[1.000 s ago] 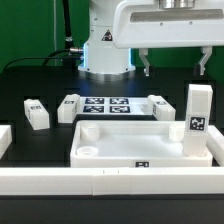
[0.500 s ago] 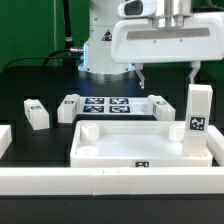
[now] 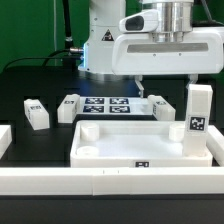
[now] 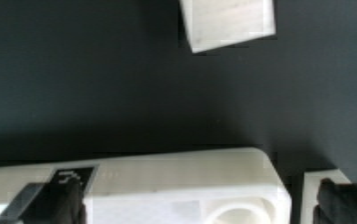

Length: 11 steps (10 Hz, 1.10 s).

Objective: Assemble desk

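Lowered and shifted toward the exterior view's left over the past second, the gripper (image 3: 166, 88) hangs with jaws spread wide, holding and touching nothing. Below it lies the tabletop (image 3: 110, 153), with one leg (image 3: 197, 118) upright near one fingertip.

Upright leg (image 3: 198, 120) in tabletop (image 3: 130, 142) corner

The dark table (image 3: 40, 145) carries one tray-like tabletop (image 3: 120, 142), four square legs, namely one upright leg (image 3: 198, 118) and three lying legs (image 3: 36, 114) (image 3: 70, 107) (image 3: 162, 106), and one marker board (image 3: 105, 106), beneath one gripper (image 3: 167, 82).
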Each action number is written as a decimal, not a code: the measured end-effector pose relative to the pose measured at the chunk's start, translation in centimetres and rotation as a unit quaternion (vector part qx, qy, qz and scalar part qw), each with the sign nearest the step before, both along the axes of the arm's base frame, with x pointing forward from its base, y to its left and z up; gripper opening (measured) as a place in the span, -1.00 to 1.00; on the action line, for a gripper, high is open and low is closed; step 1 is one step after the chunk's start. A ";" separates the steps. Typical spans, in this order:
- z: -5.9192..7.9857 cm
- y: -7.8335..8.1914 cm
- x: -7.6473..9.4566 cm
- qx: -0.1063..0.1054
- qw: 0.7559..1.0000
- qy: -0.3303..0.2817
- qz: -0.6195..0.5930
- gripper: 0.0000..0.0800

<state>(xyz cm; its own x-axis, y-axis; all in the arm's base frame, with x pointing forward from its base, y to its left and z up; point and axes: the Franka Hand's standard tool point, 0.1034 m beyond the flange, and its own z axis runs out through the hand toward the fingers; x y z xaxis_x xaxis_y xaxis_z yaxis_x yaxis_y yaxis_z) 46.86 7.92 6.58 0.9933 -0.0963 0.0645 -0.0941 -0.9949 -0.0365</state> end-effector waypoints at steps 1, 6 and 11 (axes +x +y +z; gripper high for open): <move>-0.1 -0.3 -0.5 0.003 0.998 0.053 0.014 0.62; -1.2 -0.3 -2.2 0.008 0.979 0.200 0.027 0.62; -0.7 -0.6 -2.5 0.027 0.939 0.342 0.008 0.62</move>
<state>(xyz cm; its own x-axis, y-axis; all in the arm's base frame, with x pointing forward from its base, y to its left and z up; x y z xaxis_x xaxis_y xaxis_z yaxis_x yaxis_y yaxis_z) 44.36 7.36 5.89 0.8025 -0.0657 -0.5930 -0.0984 -0.9949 -0.0231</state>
